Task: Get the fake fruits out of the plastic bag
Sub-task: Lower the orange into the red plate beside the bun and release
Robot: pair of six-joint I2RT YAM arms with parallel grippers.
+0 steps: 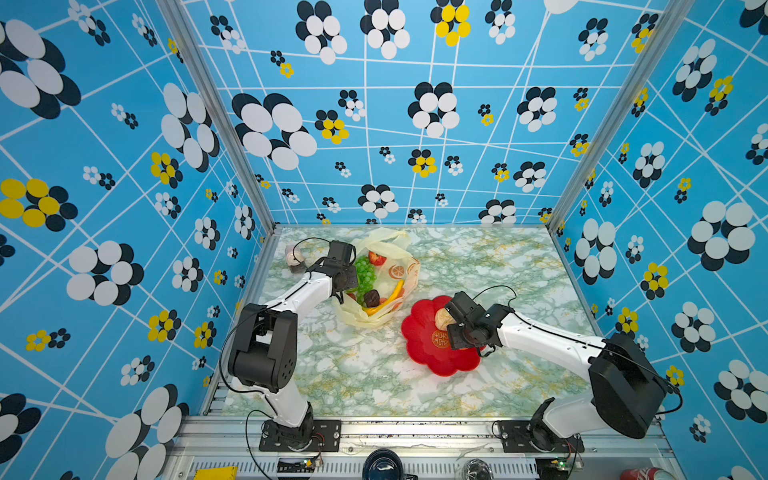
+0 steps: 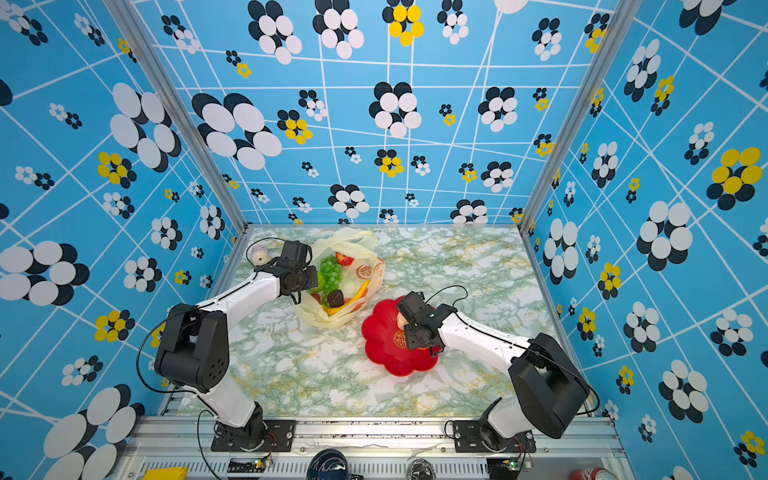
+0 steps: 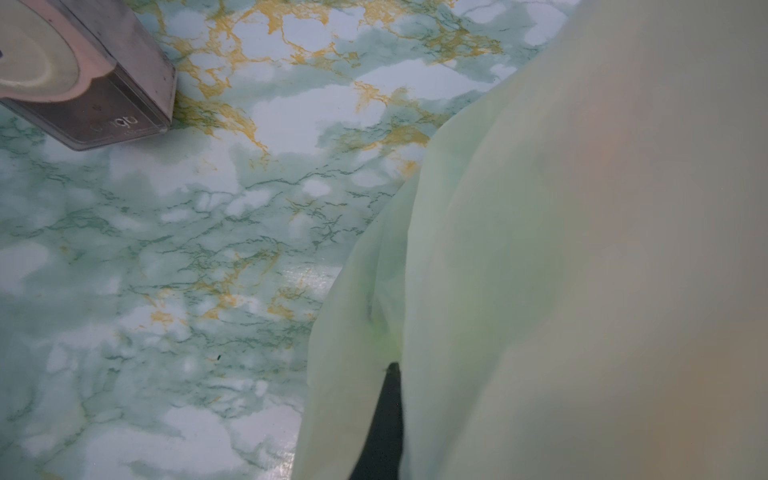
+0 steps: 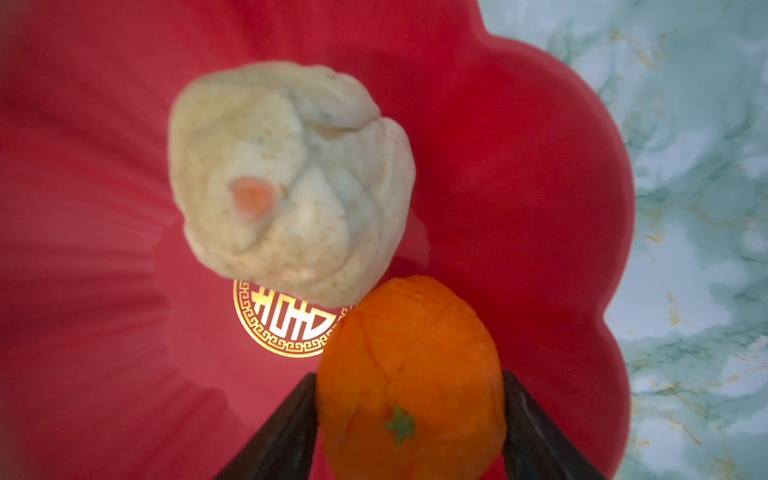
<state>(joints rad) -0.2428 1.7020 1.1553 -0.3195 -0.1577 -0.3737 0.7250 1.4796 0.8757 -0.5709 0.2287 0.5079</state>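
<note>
The plastic bag (image 1: 357,316) (image 2: 316,318) lies open at the back left of the table. Inside it show a green grape bunch (image 1: 365,270), a strawberry (image 1: 377,258), a banana (image 1: 394,296) and a dark brown piece (image 1: 371,298). My left gripper (image 1: 345,286) is shut on the bag's near-left rim. In the left wrist view the film (image 3: 519,270) drapes round one dark finger (image 3: 388,415). Over the red plate (image 1: 428,359), my right gripper (image 4: 409,376) is shut on the orange (image 4: 411,340), which touches a cream bulb (image 4: 291,183) (image 1: 441,319) lying on the plate.
A small pinkish container (image 1: 294,258) (image 3: 83,75) stands at the back left corner, close behind my left wrist. Patterned walls close in the table on three sides. A metal rail (image 1: 415,432) runs along the front edge.
</note>
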